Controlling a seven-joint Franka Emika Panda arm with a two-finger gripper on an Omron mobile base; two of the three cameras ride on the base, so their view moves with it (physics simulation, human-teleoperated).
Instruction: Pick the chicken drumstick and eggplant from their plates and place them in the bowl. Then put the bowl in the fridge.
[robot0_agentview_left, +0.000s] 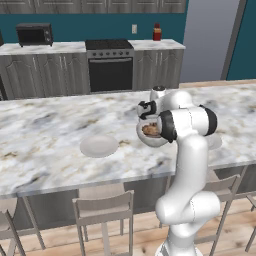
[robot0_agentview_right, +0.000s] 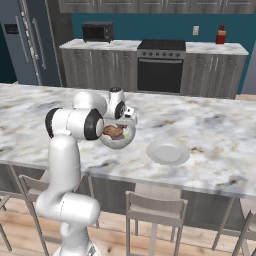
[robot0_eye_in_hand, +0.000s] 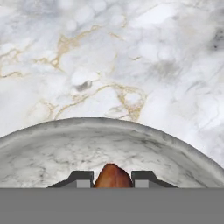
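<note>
**Bowl at the arm, one plate bare on the island**

While the white arm folds over the near side of the marble island, its gripper sits right at the bowl. Hand view: two dark fingertips stand a little apart at the bottom, the tip of the brown chicken drumstick showing between them. The jaws are partly open. Whether they pinch the drumstick or clamp the bowl's rim cannot be told from these angles.

Bowl: pale, marbled, round. Its position is just beside the arm's dark wrist joint in both base views. Whether it rests on the island or hangs slightly above it is unclear. Inside it, the drumstick lies golden-brown in the right base view, with a small green fleck at its right edge. That could be the eggplant's end, but it is too small to be sure.

Plate: flat, white, bare, lying on the marble a short way from the bowl, apart from it. A second pale disc peeks out behind the arm's elbow in the left base view, mostly hidden.

Background: the dark grey fridge stands at the far left of the right base view, doors closed. A black oven sits in the back counter run, with a microwave on the counter to its left and a red bottle to its right. Stools line the near edge of the island.
</note>
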